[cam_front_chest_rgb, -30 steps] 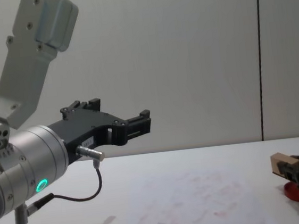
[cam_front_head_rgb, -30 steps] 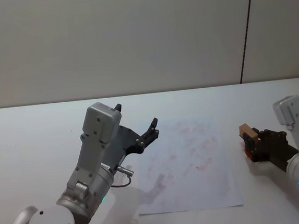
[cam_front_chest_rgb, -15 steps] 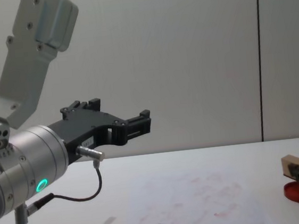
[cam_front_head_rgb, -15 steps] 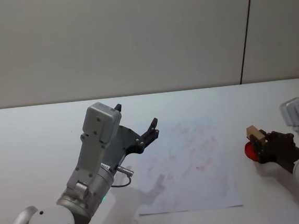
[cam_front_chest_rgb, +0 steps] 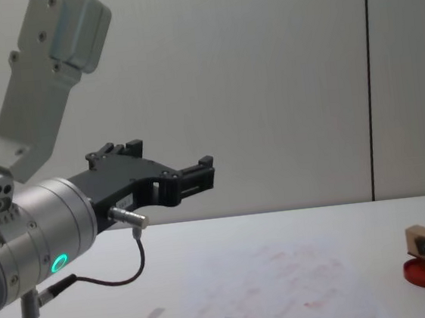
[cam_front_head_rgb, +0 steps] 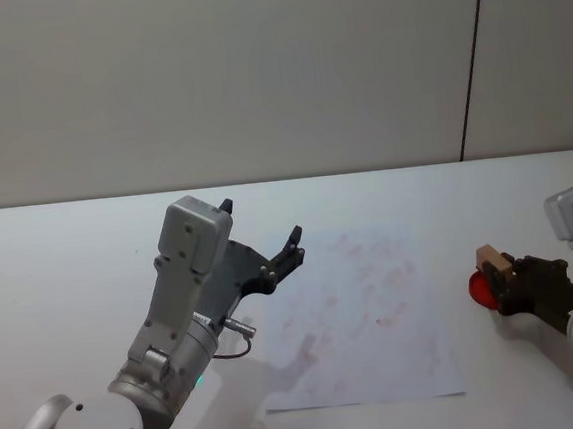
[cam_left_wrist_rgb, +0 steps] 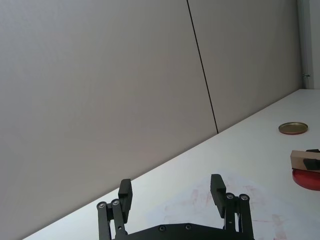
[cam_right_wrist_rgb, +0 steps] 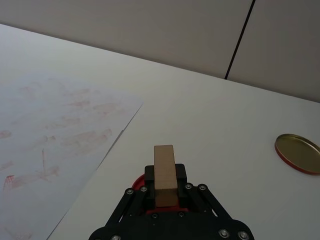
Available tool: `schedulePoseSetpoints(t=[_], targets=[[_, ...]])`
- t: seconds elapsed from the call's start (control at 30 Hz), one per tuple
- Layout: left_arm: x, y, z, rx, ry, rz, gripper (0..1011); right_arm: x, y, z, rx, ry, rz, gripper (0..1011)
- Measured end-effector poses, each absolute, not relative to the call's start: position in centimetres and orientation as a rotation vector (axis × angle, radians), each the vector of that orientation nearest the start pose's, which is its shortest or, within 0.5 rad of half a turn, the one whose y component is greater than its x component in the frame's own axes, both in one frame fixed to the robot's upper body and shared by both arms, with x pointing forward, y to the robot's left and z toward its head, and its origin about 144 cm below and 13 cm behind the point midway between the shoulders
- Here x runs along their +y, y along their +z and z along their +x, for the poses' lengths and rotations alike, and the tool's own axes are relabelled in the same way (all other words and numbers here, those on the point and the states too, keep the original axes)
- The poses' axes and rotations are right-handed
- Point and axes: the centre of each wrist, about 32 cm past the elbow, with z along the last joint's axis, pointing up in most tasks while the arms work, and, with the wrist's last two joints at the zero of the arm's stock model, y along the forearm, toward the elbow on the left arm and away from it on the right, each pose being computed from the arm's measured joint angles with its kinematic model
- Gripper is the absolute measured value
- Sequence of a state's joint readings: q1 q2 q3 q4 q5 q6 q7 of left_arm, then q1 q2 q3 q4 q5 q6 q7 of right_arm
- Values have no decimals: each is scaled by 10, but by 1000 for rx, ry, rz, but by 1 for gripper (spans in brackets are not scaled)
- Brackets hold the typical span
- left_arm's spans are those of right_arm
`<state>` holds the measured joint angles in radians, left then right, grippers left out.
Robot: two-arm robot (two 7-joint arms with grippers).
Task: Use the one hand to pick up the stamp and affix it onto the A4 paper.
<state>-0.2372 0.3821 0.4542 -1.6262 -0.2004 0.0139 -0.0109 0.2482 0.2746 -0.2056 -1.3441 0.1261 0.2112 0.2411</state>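
Stamp (cam_right_wrist_rgb: 165, 172): a small tan wood block, pinched between the right gripper's (cam_right_wrist_rgb: 165, 194) fingers, just above the red pad (cam_front_head_rgb: 481, 288).
Red pad: flat and round, on the table (cam_front_head_rgb: 60, 264), right of the paper.
Paper (cam_front_head_rgb: 361, 318): white sheet with faint pink marks, lying flat.
Left gripper (cam_left_wrist_rgb: 172, 193): held up in the air, fingers spread apart, holding nothing.
Gold lid (cam_right_wrist_rgb: 297, 153): lies farther off on the table.

One stamp (cam_right_wrist_rgb: 164, 172) (wooden), one paper (cam_front_head_rgb: 366, 318)

No legible text, label, brand or number is present. The A4 paper (cam_front_head_rgb: 360, 313) carries faint pink-red marks. These marks cannot be read.
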Motion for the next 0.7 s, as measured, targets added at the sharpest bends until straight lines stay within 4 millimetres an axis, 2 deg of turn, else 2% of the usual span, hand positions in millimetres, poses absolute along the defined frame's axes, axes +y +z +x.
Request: schedulePoseSetpoints(t=[0.27,0.4,0.43,0.5,0.7], targets=[[198,1204,492,-268,1124,61,993,-267,1151,525,86,-1206,-313,236],[198,1204,492,-268,1124,61,993,-268,1151,525,95,-1207,-312,344],[198,1204,492,-268,1124,61,993,-268,1151,524,98,-1208,-312,406],[198,1204,492,-268,1124,61,993,-269,1150,524,100,-1208,-312,437],[198,1204,492,-268,1124,61,993,-271,1149,523,107,-1211,-311,664]])
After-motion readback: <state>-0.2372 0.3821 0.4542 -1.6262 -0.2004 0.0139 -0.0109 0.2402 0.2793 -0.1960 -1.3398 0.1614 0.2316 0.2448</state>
